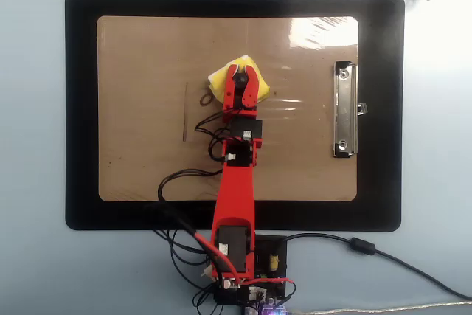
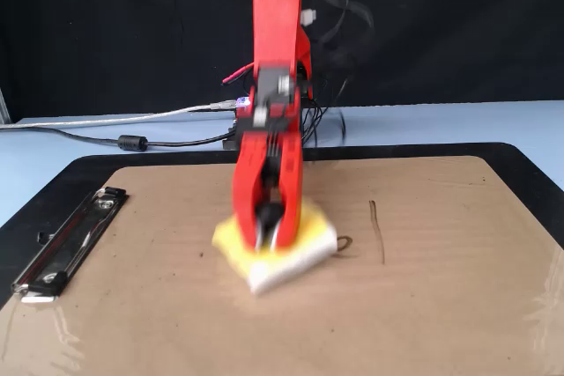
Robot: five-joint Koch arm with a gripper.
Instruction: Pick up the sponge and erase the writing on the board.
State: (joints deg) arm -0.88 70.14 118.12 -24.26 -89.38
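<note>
At the tabletop's centre, the black mat [image 1: 81, 108] is carrying the board [image 1: 147, 175].
The red gripper [image 1: 241, 73] is closing narrowly on the sponge's [image 1: 221, 77] black knob [image 1: 240, 77], pressing it mid-board; writing [image 1: 185, 112] is lying just beside, toward the left edge overhead.

The arm [image 1: 236, 201] is built of bright red plastic links, long and boxy, with black motor blocks set between them. The end effector [image 1: 242, 79] has two red pointed fingers [image 1: 252, 88], tapering to the tips. Thin black wires loop loosely along the left side of the arm in the overhead view; one red wire [image 1: 221, 256] runs near the base. The base [image 1: 251, 278] is black, with a small circuit board and a lit purple-blue indicator.
</note>
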